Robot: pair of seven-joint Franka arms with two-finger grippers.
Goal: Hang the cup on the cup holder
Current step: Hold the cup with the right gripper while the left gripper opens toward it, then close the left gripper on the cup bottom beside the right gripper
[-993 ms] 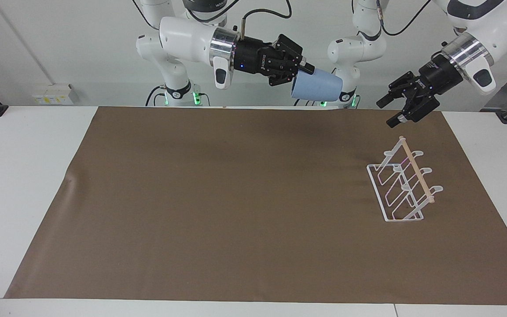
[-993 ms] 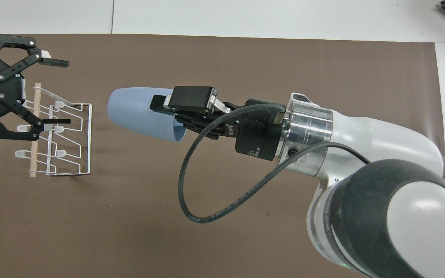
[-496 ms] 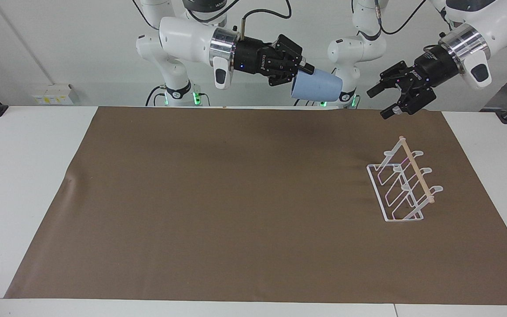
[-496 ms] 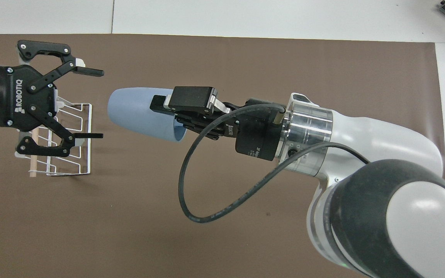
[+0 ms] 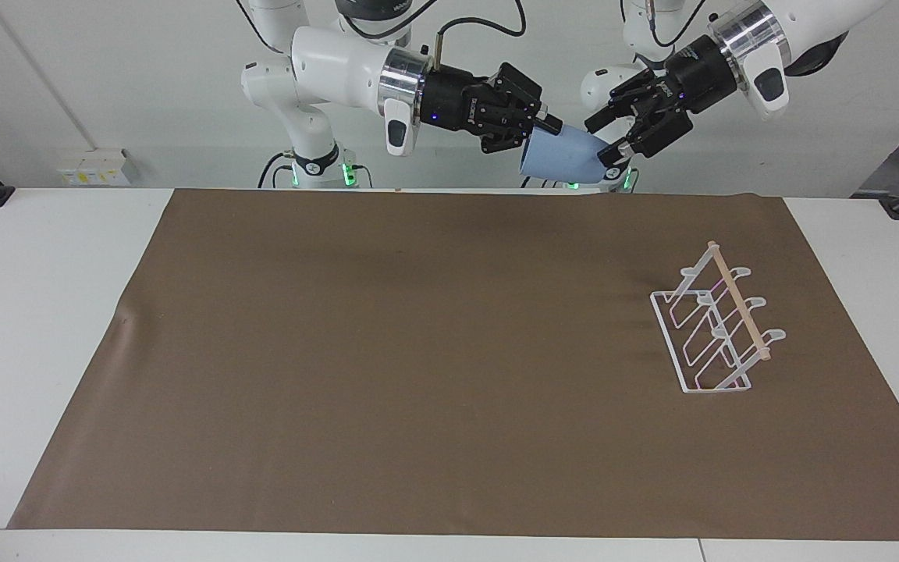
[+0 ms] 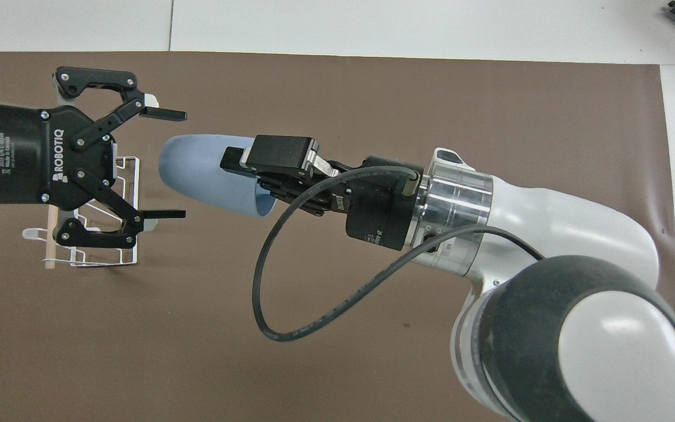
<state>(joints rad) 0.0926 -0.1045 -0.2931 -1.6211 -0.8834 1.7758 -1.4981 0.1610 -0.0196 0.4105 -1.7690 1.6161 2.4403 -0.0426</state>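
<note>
The right tool (image 5: 541,125) is clamped on the rim of the cup (image 5: 564,157), 1 finger inside the mouth and 1 outside, which leaves the whole tapered body free; it carries the cup on its side, up in the air over the brown mat (image 5: 418,351), base pointing toward the left arm's end of the worktop. The left tool (image 5: 612,139) has its jaws spread wide at that closed base, with nothing held; the spread looks sized to take the cup's body, so I judge this to be a handover being set up. The cup holder (image 5: 719,332) stands on the mat at the left arm's end, prongs bare, well apart from the cup; that likely explains the pass, since the left arm sits closer to it; the hanging is not yet done.
</note>
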